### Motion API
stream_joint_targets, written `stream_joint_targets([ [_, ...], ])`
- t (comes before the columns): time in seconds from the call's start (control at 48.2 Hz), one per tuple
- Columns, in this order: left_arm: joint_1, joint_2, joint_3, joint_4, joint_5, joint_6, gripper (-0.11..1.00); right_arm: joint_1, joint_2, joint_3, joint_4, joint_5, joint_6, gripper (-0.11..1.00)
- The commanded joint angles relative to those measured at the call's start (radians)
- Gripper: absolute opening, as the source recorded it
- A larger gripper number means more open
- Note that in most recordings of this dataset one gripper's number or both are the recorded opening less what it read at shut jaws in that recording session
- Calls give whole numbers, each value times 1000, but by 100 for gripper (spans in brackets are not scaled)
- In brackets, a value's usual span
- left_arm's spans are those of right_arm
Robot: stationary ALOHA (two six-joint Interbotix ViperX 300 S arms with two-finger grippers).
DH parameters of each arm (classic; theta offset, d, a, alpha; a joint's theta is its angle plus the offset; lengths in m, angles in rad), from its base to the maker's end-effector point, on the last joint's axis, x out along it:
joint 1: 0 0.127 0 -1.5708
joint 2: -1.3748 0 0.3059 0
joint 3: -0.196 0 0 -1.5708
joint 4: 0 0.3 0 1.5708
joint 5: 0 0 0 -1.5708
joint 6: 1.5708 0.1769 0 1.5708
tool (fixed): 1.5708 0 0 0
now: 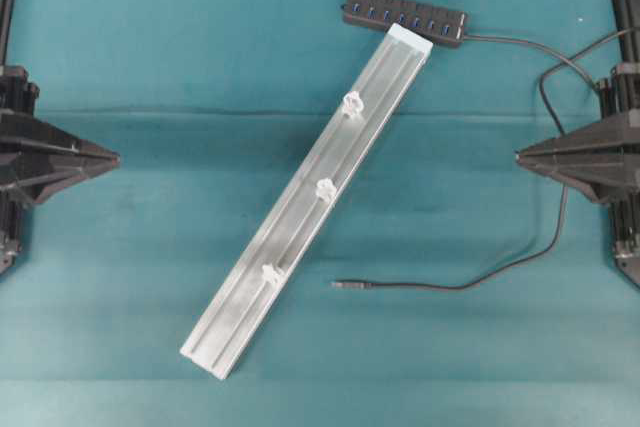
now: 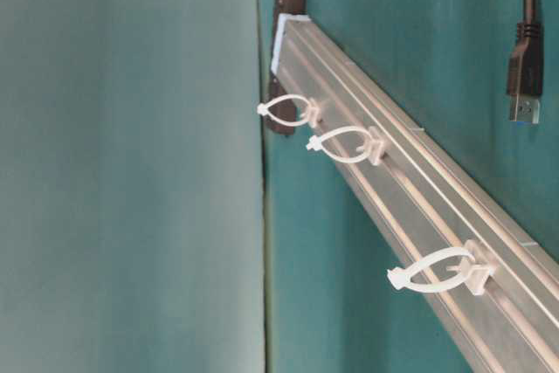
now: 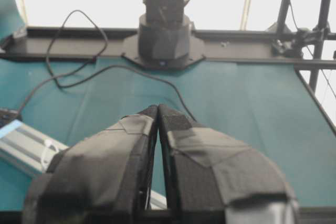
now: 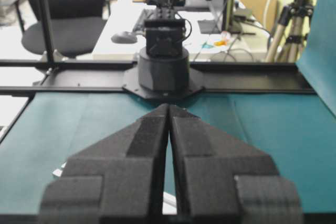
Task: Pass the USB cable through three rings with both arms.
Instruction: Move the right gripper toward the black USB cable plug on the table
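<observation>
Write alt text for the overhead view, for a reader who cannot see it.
A long silver rail lies diagonally on a teal table, carrying three white rings. A black USB hub sits at its far end, and the USB cable loops right, its plug free beside the rail. The left pincer and right pincer rest shut at the edges.

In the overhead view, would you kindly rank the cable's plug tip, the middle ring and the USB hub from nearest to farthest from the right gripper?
From the right gripper, at the right edge:
1. USB hub, at the rail's top end, up and to the left.
2. Middle ring, on the rail, to the left.
3. Plug tip, lying free on the cloth, lower left.
</observation>
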Motion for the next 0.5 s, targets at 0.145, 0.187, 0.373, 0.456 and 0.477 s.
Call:
stream_joint_targets([
  [0.145, 5, 124, -84, 17, -11, -12, -1, -23, 48, -44, 152, 138, 74, 3],
  [0.187, -2, 129, -86, 17, -11, -12, -2, -23, 55, -61, 153, 175, 86, 1],
  [0.373, -9, 124, -92, 17, 11, -14, -2, -23, 120, -129, 153, 350, 95, 1],
  [0.456, -8, 132, -94, 17, 26, -14, -2, -23, 176, -158, 155, 425, 109, 1],
  [0.477, -8, 137, -95, 17, 31, -14, -2, -23, 192, -166, 156, 445, 110, 1],
])
